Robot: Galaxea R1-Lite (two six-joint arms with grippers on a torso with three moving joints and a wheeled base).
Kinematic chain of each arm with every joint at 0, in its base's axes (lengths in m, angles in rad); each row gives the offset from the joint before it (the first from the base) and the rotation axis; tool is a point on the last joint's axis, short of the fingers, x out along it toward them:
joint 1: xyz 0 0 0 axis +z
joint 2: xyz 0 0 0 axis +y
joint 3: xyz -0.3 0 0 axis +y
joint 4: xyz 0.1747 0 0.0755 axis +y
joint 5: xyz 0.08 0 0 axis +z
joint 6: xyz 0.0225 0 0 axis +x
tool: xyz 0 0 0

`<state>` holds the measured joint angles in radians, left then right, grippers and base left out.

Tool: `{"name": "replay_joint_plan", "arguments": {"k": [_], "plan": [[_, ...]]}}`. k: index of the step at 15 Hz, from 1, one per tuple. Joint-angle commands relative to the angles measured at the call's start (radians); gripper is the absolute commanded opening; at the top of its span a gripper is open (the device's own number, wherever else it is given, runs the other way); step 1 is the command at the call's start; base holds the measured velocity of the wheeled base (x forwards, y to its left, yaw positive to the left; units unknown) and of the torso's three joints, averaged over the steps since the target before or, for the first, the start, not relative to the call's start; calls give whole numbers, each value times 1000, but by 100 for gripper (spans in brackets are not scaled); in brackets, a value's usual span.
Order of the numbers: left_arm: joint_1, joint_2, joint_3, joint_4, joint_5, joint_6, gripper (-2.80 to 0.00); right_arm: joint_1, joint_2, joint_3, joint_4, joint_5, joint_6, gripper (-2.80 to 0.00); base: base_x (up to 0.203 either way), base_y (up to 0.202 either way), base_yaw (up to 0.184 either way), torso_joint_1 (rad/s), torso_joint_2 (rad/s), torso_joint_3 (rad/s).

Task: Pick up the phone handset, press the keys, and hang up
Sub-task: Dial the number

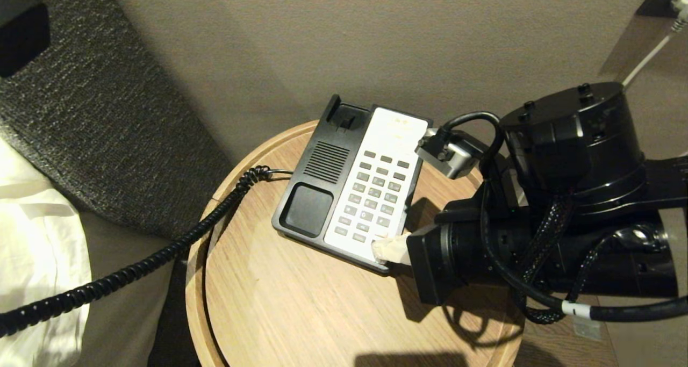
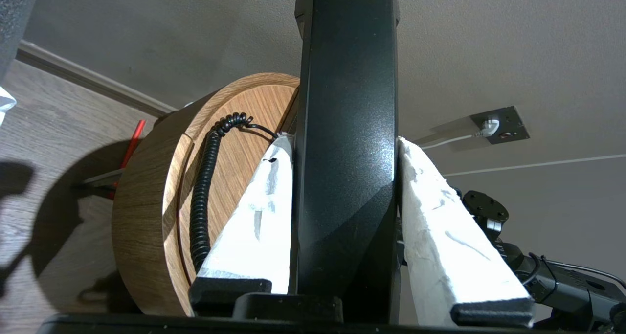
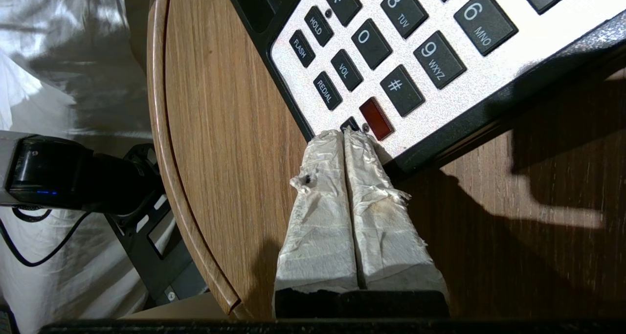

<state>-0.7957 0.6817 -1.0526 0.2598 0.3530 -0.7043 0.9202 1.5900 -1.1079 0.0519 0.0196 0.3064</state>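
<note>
Right gripper (image 3: 345,133): fingers pressed together, tips resting on the bottom row of the keys (image 1: 374,197), beside the red button (image 3: 376,118).
Left gripper (image 2: 345,143): white-wrapped fingers clamped on the phone handset (image 2: 346,128), held off to one side of the round wooden worktop (image 1: 279,302).
Phone base (image 1: 350,181): on the worktop, cradle bare.
Coiled cord (image 1: 156,257): trailing leftward off the worktop's edge.

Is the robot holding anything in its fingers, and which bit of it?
Yes. The left gripper clamps the phone handset across its straight middle part. The right gripper holds nothing; its shut fingers point at the keys.
</note>
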Motion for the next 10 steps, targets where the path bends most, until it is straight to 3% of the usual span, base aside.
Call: {"name": "replay_joint_plan", "arguments": {"k": [1,10], "plan": [[1,-4,2,6,3,-4,-280,0,0,0,3,-3,2,-280,0,0,0,0,0,0],[1,-10,46,6,6,-4,-280,0,-89,-4,16,-10,5,-280,0,0,0,0,0,0]]}}
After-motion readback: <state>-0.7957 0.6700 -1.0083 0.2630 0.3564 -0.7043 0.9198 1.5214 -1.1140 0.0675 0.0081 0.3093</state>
